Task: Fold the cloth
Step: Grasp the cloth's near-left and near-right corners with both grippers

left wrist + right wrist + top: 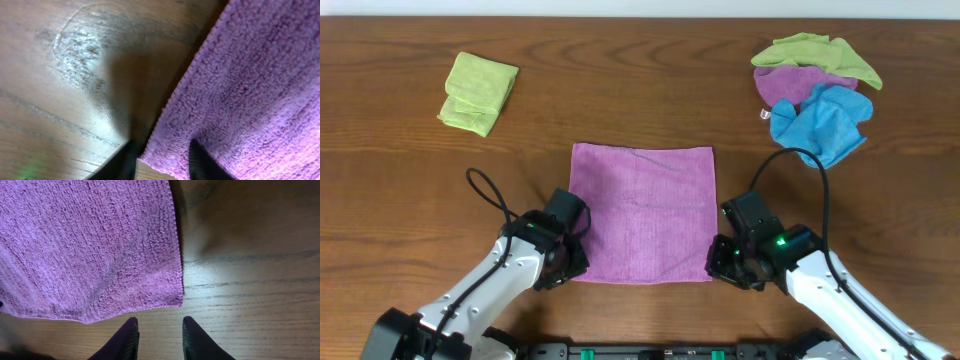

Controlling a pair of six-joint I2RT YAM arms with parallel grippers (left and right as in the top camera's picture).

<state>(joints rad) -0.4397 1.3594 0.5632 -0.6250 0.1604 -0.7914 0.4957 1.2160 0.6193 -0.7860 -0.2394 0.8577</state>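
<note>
Nearest the robot, the left end effector (162,161) sits low at the near left corner of the purple cloth (642,212). Its 2 dark fingers (126,162) are spread apart, 1 over the bare wood and the other over the cloth, with the corner's edge between them. The pictures do not show whether either finger touches the fabric, and nothing is clamped. The right end effector (159,335) is open too. Both of its fingers are over bare wood just short of the cloth's near right corner, and it holds nothing. A black cable (798,160) loops up from the right arm, and another curls beside the left arm. The purple cloth lies flat as a single square in the middle of the table (400,200), with its near edge between the 2 arms and a faint crease close to its far edge. Farther back on the left, well apart from it, a green cloth (478,92) lies folded into a small bundle. At the far right is a loose pile: a crumpled yellow-green rag (815,55) on top, a pink-purple rag (788,85) under it, and a blue rag (822,122) closest to the square.
</note>
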